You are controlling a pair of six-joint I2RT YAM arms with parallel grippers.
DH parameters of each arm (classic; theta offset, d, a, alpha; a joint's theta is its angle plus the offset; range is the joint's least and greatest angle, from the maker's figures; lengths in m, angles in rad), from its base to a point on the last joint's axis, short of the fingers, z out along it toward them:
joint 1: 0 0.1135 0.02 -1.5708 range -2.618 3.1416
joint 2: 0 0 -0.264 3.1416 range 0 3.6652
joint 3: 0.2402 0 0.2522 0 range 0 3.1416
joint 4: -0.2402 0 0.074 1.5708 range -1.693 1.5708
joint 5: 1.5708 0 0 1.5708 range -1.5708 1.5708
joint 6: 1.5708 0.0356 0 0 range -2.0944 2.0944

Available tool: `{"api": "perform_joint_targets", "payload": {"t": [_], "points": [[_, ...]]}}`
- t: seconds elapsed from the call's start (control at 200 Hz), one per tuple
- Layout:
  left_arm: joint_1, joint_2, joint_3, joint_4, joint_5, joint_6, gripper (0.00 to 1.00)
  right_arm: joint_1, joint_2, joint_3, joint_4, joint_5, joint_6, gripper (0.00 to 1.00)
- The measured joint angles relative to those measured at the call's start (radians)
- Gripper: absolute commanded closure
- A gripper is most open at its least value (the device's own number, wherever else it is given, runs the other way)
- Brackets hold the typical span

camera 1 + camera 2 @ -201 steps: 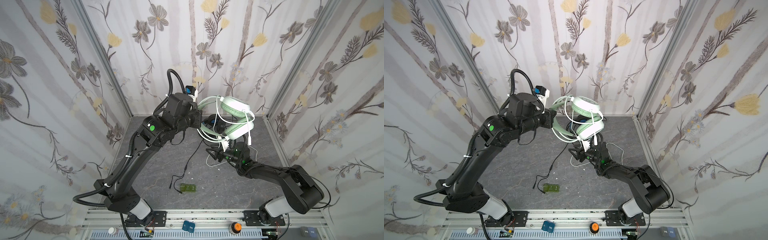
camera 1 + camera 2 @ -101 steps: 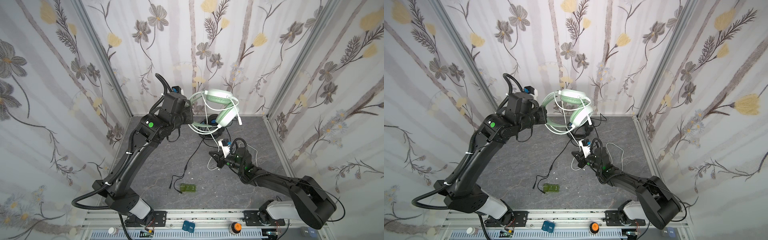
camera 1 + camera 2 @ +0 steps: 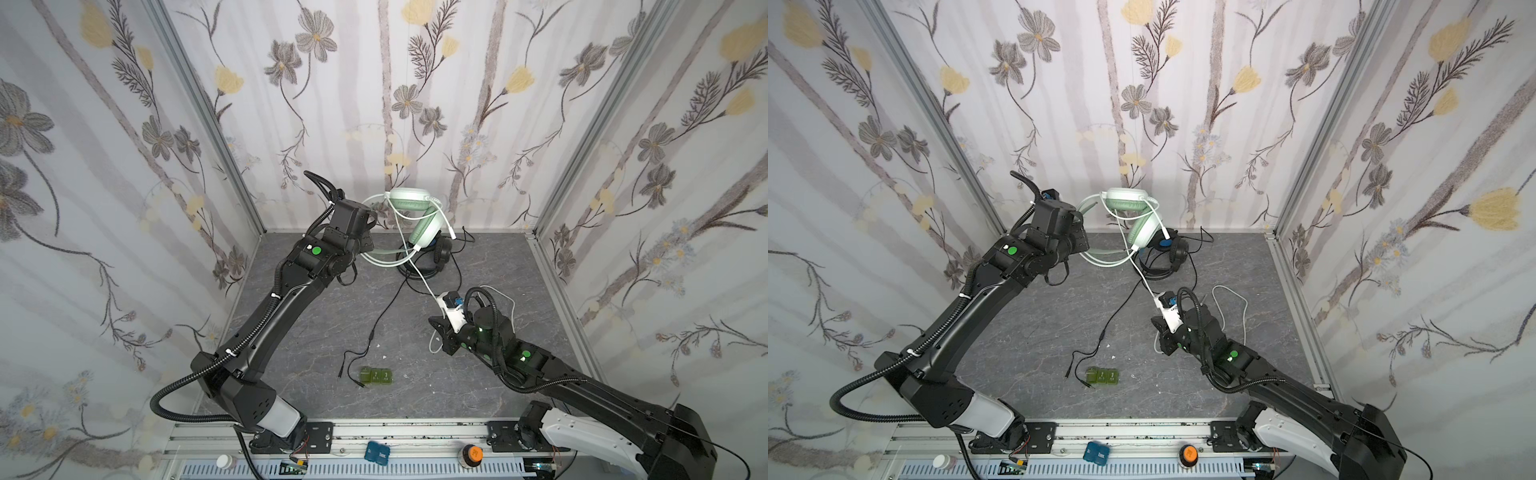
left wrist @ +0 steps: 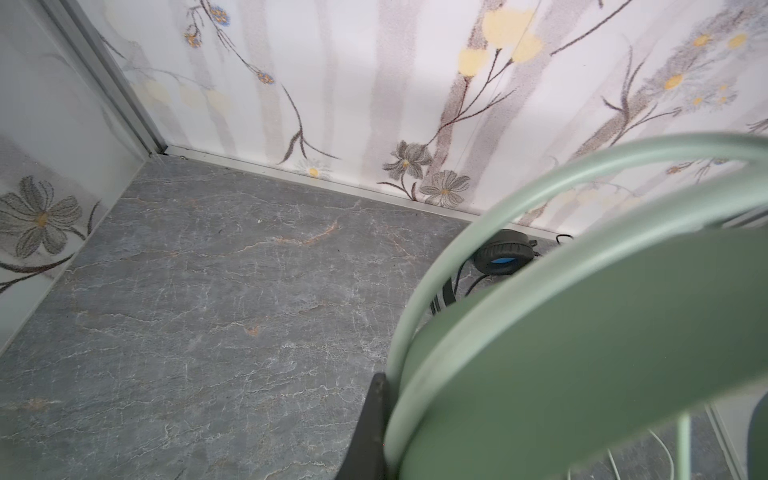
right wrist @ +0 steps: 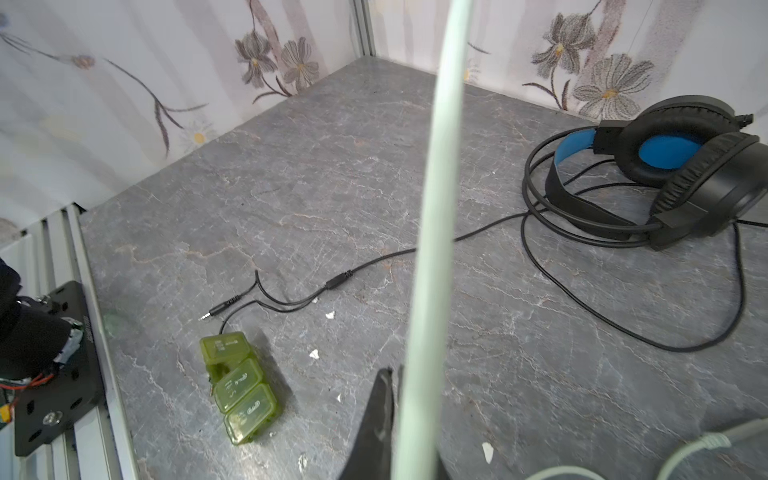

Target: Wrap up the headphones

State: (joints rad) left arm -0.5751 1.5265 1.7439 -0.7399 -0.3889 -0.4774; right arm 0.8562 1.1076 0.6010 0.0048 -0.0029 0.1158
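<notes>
In both top views the mint green headphones (image 3: 423,226) (image 3: 1144,230) hang in the air near the back wall. My left gripper (image 3: 369,248) (image 4: 390,399) is shut on their headband (image 4: 540,332). Their white cable (image 3: 424,278) (image 3: 1144,279) loops over the ear cups, then runs taut down to my right gripper (image 3: 438,328) (image 5: 399,374), which is shut on it low over the table. The cable (image 5: 436,208) crosses the right wrist view as a pale strip. The black headphones (image 3: 440,253) (image 5: 685,178) lie on the table at the back.
The black cable (image 3: 386,307) trails from the black headset towards the front, ending by small green blocks (image 3: 376,376) (image 5: 241,395). Slack white cable (image 3: 1229,295) loops on the table behind my right arm. Walls enclose three sides.
My right gripper has shut on the white cable and drawn back towards the front. My left arm has carried the green headphones left and back, and the cable now runs straight.
</notes>
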Motion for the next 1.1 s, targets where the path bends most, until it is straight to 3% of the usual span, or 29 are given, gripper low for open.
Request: {"api": "perform_joint_targets", "payload": {"t": [0.245, 0.555, 0.844, 1.099], "points": [[-0.002, 0.0, -0.066, 0.061, -0.076, 0.029, 1.0, 0.126, -0.008, 0.121, -0.241, 0.13, -0.044, 1.0], [-0.025, -0.002, -0.181, 0.126, -0.167, 0.154, 1.0, 0.246, 0.085, 0.428, -0.447, 0.247, -0.113, 1.0], [-0.075, -0.041, -0.268, 0.169, -0.208, 0.368, 1.0, 0.257, 0.229, 0.731, -0.631, 0.29, -0.253, 1.0], [-0.09, -0.1, -0.359, 0.197, -0.24, 0.511, 1.0, 0.258, 0.293, 0.843, -0.751, 0.299, -0.329, 1.0]]}}
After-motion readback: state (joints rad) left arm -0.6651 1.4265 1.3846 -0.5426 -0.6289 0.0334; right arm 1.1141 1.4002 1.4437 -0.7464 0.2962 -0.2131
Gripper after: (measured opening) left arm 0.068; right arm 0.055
